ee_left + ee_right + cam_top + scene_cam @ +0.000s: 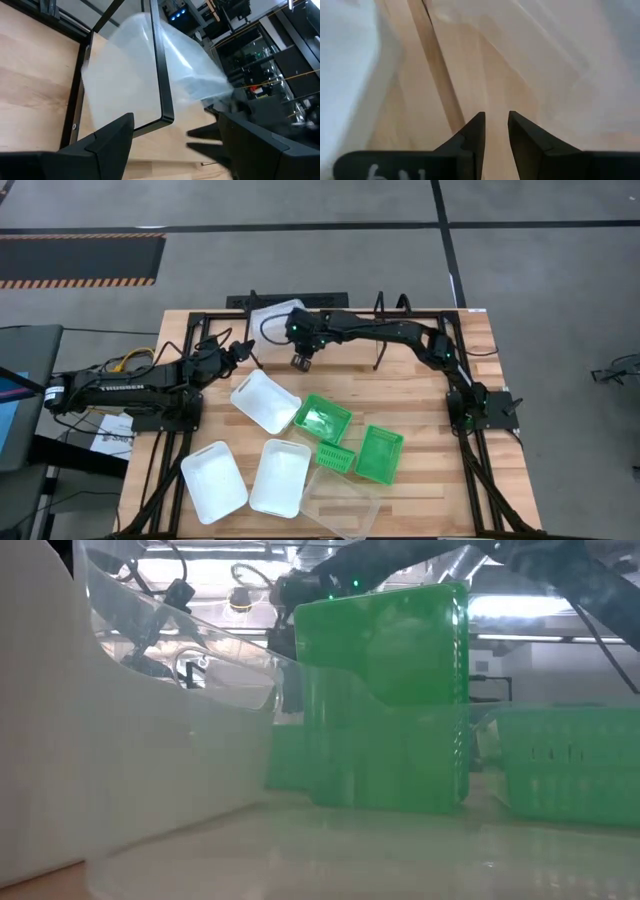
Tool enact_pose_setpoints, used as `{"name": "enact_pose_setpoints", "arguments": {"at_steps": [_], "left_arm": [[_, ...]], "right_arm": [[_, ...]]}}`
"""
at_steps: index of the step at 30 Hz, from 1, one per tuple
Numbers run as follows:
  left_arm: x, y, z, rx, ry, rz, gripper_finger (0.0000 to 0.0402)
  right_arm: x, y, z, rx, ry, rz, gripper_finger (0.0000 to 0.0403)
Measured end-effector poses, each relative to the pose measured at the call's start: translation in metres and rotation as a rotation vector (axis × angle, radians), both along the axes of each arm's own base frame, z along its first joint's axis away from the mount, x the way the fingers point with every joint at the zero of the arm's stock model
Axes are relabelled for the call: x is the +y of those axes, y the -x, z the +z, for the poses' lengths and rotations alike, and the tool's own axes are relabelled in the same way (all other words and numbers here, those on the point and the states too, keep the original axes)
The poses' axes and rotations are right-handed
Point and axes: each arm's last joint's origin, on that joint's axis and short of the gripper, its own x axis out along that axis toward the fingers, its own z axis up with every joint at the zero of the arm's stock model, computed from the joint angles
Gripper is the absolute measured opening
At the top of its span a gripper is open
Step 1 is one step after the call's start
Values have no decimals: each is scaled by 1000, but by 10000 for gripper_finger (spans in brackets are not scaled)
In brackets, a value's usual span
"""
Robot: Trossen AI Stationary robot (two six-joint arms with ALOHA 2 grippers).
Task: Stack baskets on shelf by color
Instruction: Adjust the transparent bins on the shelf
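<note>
Hovering over bare counter (pixel 420 395), the right arm's fingers (pixel 494 131) stand slightly parted, grasping nothing. A clear basket (pixel 277 315) on the shelf (pixel 330 305) lies at their eleven o'clock, just beside them. The left arm's fingers (pixel 175 137), spread wide and empty, face that basket from its eight o'clock. White baskets (pixel 264 400) and green baskets (pixel 322 418) lie toward six o'clock.

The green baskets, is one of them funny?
Yes. One small green basket lies tipped on its side between two upright green baskets, so its lattice wall faces up instead of its opening.
</note>
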Motion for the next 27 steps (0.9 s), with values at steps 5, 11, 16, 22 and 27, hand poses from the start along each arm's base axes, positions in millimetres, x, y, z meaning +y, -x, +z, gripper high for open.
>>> {"name": "enact_pose_setpoints", "arguments": {"at_steps": [5, 11, 16, 22, 27], "left_arm": [[0, 0, 0, 0, 0, 0, 279], [0, 0, 0, 0, 1, -2, 279], [0, 0, 0, 8, -5, -9, 279], [0, 0, 0, 15, -11, -12, 279], [0, 0, 0, 16, -11, -11, 279]], "right_arm": [[-1, 5, 37, -5, 21, 22, 107], [-3, 10, 82, -48, 122, 120, 107], [3, 13, 94, -4, 343, 433, 118], [16, 6, 94, 23, 492, 666, 189], [2, -1, 92, 7, 569, 557, 251]]}}
